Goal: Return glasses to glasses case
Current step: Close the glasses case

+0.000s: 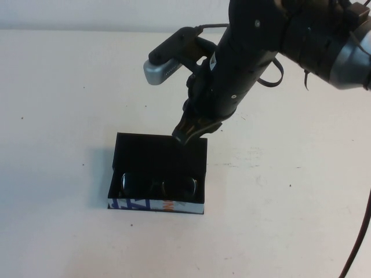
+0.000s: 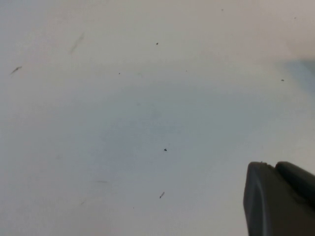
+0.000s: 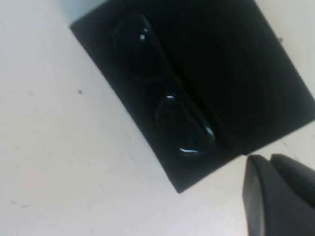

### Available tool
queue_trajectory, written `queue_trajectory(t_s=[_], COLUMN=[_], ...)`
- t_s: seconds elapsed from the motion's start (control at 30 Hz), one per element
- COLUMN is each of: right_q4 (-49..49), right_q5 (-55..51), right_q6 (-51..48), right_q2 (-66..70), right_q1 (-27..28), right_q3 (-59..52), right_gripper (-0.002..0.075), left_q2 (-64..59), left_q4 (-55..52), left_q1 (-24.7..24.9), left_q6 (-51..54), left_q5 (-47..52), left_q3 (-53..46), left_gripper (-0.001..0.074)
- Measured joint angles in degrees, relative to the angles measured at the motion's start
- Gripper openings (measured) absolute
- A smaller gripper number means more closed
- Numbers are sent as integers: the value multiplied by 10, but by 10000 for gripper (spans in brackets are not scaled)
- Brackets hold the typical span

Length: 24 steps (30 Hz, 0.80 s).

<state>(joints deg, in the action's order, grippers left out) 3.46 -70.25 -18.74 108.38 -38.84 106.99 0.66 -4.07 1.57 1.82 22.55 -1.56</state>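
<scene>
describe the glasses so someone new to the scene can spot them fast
On the white table, find the open black glasses case below the right pincer; the left pincer is elsewhere, over bare table. The glasses lie inside, by the printed blue, white and orange side: dark frame, shiny lenses.

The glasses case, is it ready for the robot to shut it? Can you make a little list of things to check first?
1. Glasses lying inside the glasses case: ok.
2. Flap lid open, not yet folded over: ok.
3. Right gripper at the far edge of the flap, holding nothing: ok.
4. Right gripper touching the flap: cannot tell.
5. Glasses lying low enough for the flap to close: cannot tell.
6. Left gripper over bare table, away from the case: ok.
</scene>
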Motion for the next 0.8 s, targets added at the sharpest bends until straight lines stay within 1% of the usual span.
queue_trajectory(t_s=[0.07,0.13,0.27,0.4,0.43,0.5,0.6,0.73,0.8], right_q4=[14,17,24,26,26,26,26,29,36], right_q5=[2,3,10,20,22,32,44,49,49], right_q6=[-2,-2,-1,19,23,42,68,79,81], right_q2=[0,0,0,1,3,7,16,25,25], right_q1=[0,0,0,0,0,1,7,23,31], right_q3=[0,0,0,0,0,0,0,0,0], right_gripper=[-11,-11,-11,-11,-11,-11,-11,-11,-11], left_q2=[0,0,0,0,0,-7,-64,-190,-261], left_q4=[-12,-2,107,151,156,167,171,183,201], left_q1=[0,0,0,0,0,0,13,49,70], left_q6=[-2,-22,-128,-176,-187,-211,-213,-154,-110], left_q5=[-16,-58,-149,-212,-205,-151,-70,26,55], left_q3=[0,0,0,0,2,23,85,176,215], left_gripper=[-4,-4,-4,-4,-4,-4,-4,-4,-4])
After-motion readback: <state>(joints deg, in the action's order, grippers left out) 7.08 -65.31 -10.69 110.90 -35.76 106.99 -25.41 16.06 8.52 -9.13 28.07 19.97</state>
